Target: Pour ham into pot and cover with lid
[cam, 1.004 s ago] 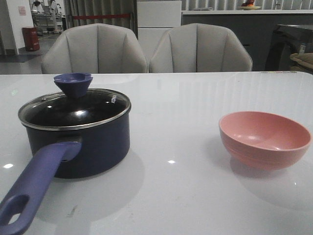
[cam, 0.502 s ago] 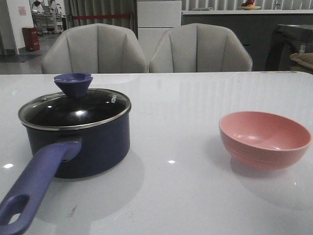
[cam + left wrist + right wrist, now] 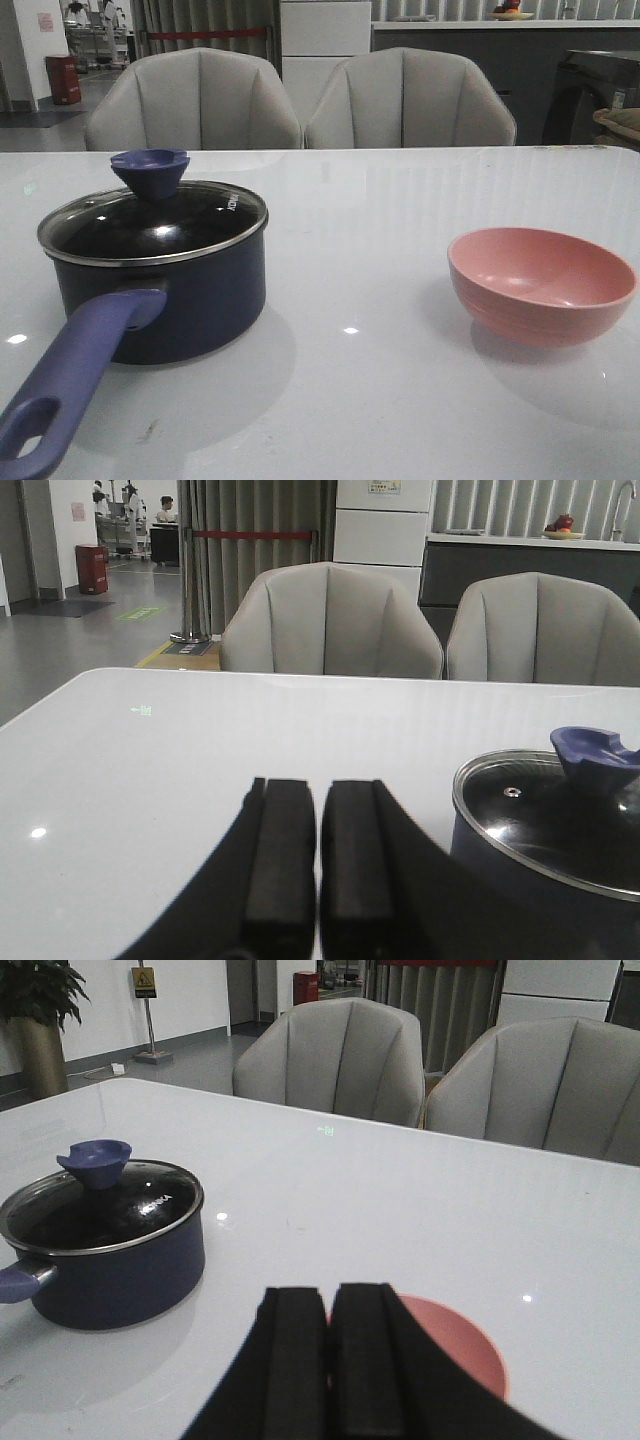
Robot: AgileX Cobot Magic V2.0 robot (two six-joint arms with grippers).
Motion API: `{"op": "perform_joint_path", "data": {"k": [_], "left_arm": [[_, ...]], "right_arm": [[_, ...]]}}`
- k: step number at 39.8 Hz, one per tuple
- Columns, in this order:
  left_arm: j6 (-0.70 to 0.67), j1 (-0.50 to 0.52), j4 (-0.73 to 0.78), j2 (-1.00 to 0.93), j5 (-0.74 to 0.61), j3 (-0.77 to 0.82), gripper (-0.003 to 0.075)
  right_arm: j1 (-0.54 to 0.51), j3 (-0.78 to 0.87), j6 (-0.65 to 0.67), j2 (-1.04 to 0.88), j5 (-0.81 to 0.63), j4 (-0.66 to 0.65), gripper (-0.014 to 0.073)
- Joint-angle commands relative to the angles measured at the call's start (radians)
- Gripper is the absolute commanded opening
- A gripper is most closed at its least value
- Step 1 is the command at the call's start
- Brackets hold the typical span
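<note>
1. Your left gripper is closed on nothing, its black pads pressed together over bare table.
2. The pot sits just beside it, the lid seated on the rim.
3. Your right gripper is likewise closed and empty.
4. The pink bowl lies just beyond its fingertips, partly hidden.
5. You cannot see the ham through the dark glass.

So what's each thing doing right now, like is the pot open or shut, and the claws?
pot: upright on the table, covered.
lid: sitting on the pot, knob up.
pink bowl: upright, looks empty from the front.
left claw: shut, holding nothing.
right claw: shut, holding nothing, pink bowl just beyond it.
ham: not visible anywhere.
</note>
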Motion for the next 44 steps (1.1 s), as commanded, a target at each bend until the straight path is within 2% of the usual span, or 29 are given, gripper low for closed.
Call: {"op": "perform_joint_path", "data": {"k": [1, 12, 17, 22, 27, 31, 34, 44], "left_arm": [[-0.007, 0.001, -0.001, -0.021, -0.074, 0.032, 0.0125], [-0.007, 0.001, -0.001, -0.021, -0.074, 0.032, 0.0125], [-0.007, 0.001, -0.001, -0.021, -0.074, 0.032, 0.0125], [-0.007, 0.001, -0.001, -0.021, -0.074, 0.032, 0.0125], [-0.007, 0.001, -0.001, -0.021, -0.074, 0.032, 0.0125], [-0.007, 0.001, -0.001, -0.021, -0.074, 0.032, 0.0125], [-0.007, 0.001, -0.001, -0.021, -0.074, 0.032, 0.0125], [-0.007, 0.001, -0.001, -0.021, -0.074, 0.032, 0.0125]], "right_arm": [[0.001, -0.026, -0.008, 0.006, -0.060, 0.003, 0.0132], [0.001, -0.024, -0.008, -0.023, -0.062, 0.002, 0.0132], [-0.033, -0.024, 0.000, -0.023, -0.072, -0.047, 0.0132], [-0.102, -0.024, 0.135, -0.037, -0.062, -0.180, 0.0132], [-0.140, -0.009, 0.372, -0.091, -0.064, -0.454, 0.0132], [-0.161, 0.036, 0.526, -0.123, -0.076, -0.588, 0.0132], [-0.190, 0.077, 0.588, -0.144, -0.081, -0.605, 0.0132], [-0.267, 0.204, 0.647, -0.266, -0.169, -0.615, 0.0132]]}}
